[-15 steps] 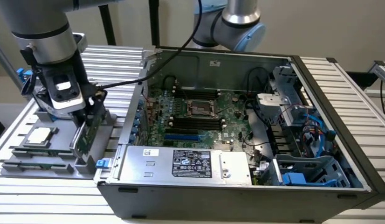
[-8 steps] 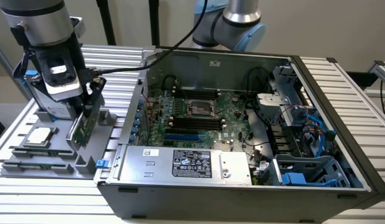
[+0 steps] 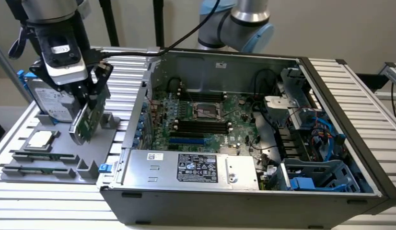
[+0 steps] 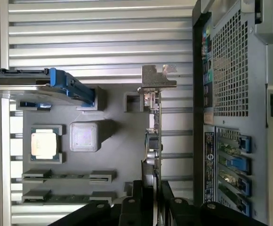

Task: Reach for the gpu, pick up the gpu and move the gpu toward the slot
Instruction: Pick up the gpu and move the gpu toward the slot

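While clamped: gpu (image 3: 88,122) pinched along its upper edge by gripper (image 3: 92,94)
Handling: likely light, stiff, fragile; edges only

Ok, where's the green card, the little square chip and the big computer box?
gpu (image 3: 88,124): exterior view, on its green board face.
square chip (image 3: 41,139): exterior view, middle of its silver top.
computer case (image 3: 249,206): exterior view, on its near outer wall.

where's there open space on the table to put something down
Bare slatted table on the near side of the grey tray, and the strip at the exterior view's right of the computer case. Crowded: the tray, with hard drive, chip and the gripper shut on the gpu, and inside the case.
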Motion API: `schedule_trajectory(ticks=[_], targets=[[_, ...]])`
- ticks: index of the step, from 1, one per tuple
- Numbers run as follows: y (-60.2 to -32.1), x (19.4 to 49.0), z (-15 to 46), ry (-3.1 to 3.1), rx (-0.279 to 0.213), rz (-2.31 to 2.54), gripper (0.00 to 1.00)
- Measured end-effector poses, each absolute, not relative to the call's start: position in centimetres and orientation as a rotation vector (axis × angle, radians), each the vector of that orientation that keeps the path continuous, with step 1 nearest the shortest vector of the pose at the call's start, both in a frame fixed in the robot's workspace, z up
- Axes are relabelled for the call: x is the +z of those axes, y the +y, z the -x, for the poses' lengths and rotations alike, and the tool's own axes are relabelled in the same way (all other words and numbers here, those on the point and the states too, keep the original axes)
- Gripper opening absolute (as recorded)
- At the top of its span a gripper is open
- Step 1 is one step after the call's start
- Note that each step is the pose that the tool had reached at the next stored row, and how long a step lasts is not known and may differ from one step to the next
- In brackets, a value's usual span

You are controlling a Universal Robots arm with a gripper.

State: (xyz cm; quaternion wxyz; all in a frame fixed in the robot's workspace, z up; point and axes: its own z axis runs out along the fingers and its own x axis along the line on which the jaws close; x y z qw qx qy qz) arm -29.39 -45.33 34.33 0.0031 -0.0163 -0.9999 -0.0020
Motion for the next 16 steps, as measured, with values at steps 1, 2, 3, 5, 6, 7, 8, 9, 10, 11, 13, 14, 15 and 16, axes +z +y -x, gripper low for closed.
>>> schedule_trajectory(ticks=[1,2,3,5,6,7,8,9,10,11,13,14,15,16], targets=[[-45.4,34.8,29.1,-3.135,-0.007,0.051,0.26],[-45.4,35.2,28.8,-3.135,-0.009,0.050,0.26],[-45.4,35.7,28.5,-3.135,-0.011,0.050,0.26],[-45.5,36.6,28.0,-3.135,-0.014,0.048,0.26],[-45.5,37.1,27.7,-3.134,-0.016,0.048,0.26],[-45.5,37.5,27.4,-3.134,-0.018,0.047,0.26],[-45.6,38.0,27.1,-3.134,-0.019,0.047,0.26],[-45.6,38.4,26.8,-3.134,-0.021,0.046,0.26],[-45.6,38.9,26.5,-3.134,-0.023,0.045,0.26],[-45.6,39.3,26.2,-3.134,-0.025,0.044,0.26],[-45.7,40.2,25.5,-3.134,-0.030,0.043,0.26],[-45.7,40.6,25.1,-3.134,-0.033,0.042,0.26],[-45.7,40.9,24.7,-3.134,-0.037,0.040,0.26],[-45.7,41.3,24.3,-3.134,-0.041,0.039,0.26]])
